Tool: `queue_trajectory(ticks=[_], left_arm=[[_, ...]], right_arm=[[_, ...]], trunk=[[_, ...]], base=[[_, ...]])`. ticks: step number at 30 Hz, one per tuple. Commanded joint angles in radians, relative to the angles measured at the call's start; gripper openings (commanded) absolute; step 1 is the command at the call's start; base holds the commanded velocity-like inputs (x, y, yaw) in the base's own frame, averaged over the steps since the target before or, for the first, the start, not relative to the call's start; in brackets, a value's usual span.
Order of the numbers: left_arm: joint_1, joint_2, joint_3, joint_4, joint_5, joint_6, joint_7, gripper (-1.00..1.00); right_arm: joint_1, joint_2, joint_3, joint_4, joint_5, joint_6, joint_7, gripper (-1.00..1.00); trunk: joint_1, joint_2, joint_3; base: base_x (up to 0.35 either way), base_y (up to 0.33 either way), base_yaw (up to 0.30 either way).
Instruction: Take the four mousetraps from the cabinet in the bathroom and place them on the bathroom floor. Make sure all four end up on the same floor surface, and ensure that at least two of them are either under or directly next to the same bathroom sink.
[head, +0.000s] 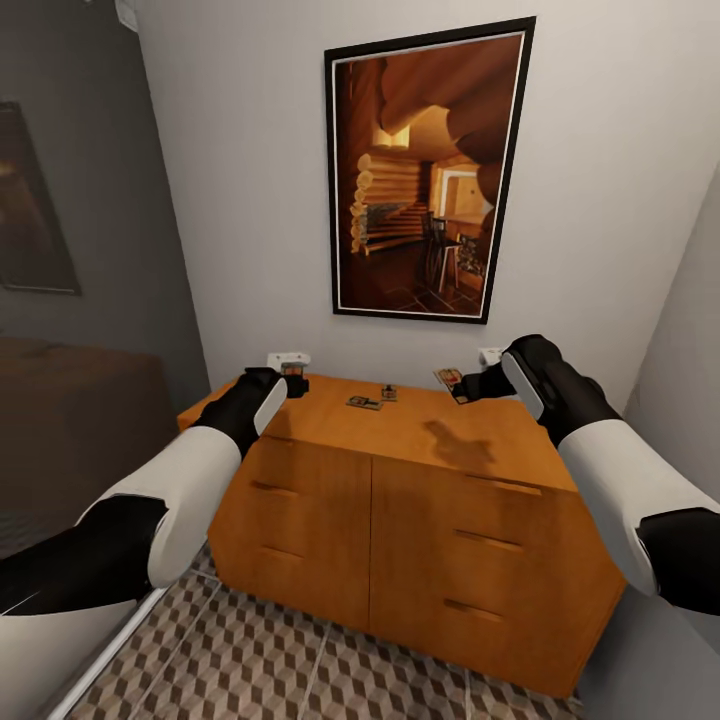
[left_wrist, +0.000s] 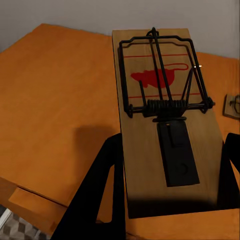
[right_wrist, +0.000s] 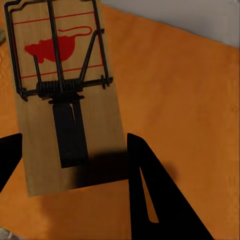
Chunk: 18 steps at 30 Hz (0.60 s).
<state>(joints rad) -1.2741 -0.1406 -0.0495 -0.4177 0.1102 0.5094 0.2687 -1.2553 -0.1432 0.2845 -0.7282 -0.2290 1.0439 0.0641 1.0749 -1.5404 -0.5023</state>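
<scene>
Home room: wooden cabinet (head: 400, 500), framed picture (head: 425, 175), tiled floor (head: 250, 660).

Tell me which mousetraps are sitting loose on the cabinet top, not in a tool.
The two small mousetraps lying side by side mid-top of the cabinet. The other two sit between the fingers of the left tool and right tool.

The cabinet (head: 400, 500) looks like smooth, satin orange-brown wood, the mousetraps (left_wrist: 165, 125) are pale matt wooden boards with dark wire and a red print, the bathroom floor (head: 300, 660) is patterned matt tile, and the framed picture (head: 425, 170) looks glossy.
</scene>
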Motion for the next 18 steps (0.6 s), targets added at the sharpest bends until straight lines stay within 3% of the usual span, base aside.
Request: queue_trajectory(ticks=[1,7,18], left_arm=[[-0.001,0.000,-0.006,-0.001,0.008,0.004,0.009,-1.00],[0.002,-0.001,-0.006,0.003,0.011,-0.001,0.008,-1.00],[0.002,0.005,-0.006,0.006,0.012,0.009,0.007,-1.00]], right_arm=[[-0.001,-0.002,0.004,0.001,-0.007,0.003,0.000,-1.00],[-0.001,-0.005,0.004,0.030,-0.006,-0.021,-0.015,-1.00],[-0.001,-0.004,0.004,0.032,-0.005,-0.017,-0.012,-1.00]], trunk=[[0.000,-0.001,-0.001],[0.000,-0.001,-0.001],[0.000,-0.001,-0.001]], base=[[0.000,0.000,0.000],[-0.007,0.000,0.000],[-0.133,0.000,0.000]])
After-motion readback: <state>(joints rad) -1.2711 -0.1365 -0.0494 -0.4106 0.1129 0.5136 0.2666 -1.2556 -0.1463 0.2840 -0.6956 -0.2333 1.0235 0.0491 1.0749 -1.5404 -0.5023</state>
